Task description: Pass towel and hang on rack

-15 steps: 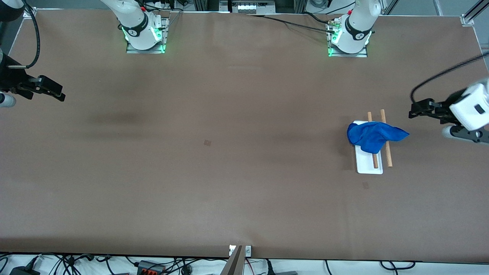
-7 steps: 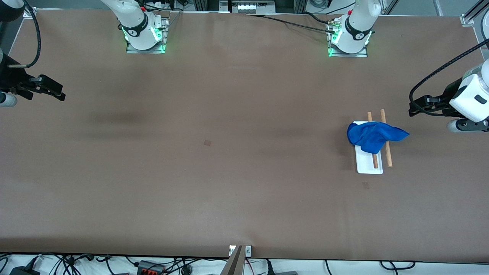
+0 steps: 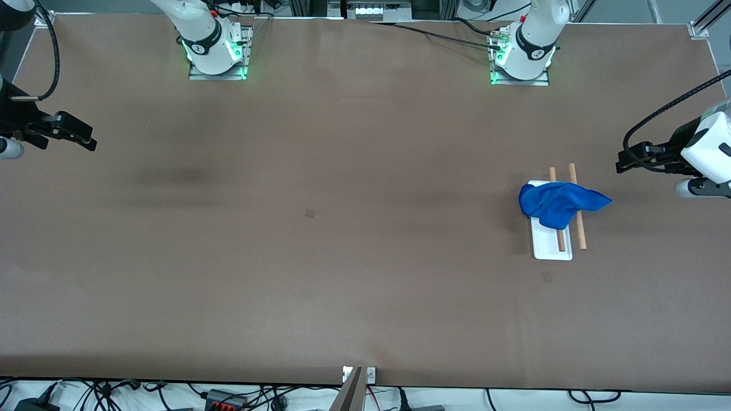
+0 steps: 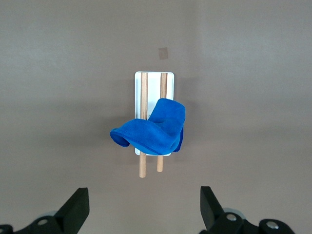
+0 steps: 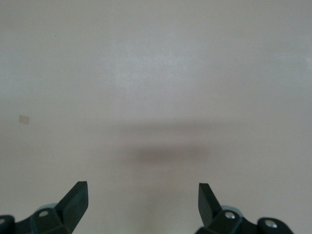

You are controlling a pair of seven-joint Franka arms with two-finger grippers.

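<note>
My left gripper (image 3: 623,161) hangs wide open and empty at the right edge of the front frame, over bare table toward the left arm's end. In the left wrist view its two black fingers (image 4: 78,208) sit apart in the lower corners with nothing between them. Against the frame a second ago, this hand has barely moved.

Down-frame and inward from the gripper, well apart from it, stands the rack (image 3: 551,251), in the right-centre of the front frame. The blue towel (image 3: 557,204) is draped over both wooden rods (image 3: 581,237) at their upper-frame end, bunched rather than spread, with one corner pointing out toward the left arm's end. The rods' lower ends and part of the white base stay uncovered. Towel and rack have not shifted across the three front frames.

My right gripper (image 3: 85,140) waits at the left edge of the front frame, over bare table, unchanged. Its fingers (image 5: 74,202) are spread and hold nothing.

Nothing stands between either gripper and the rack. Two small dark marks (image 3: 310,213) show on the brown table (image 3: 365,297), one mid-frame, one just below the rack. Cables (image 3: 228,397) run along the bottom edge.
</note>
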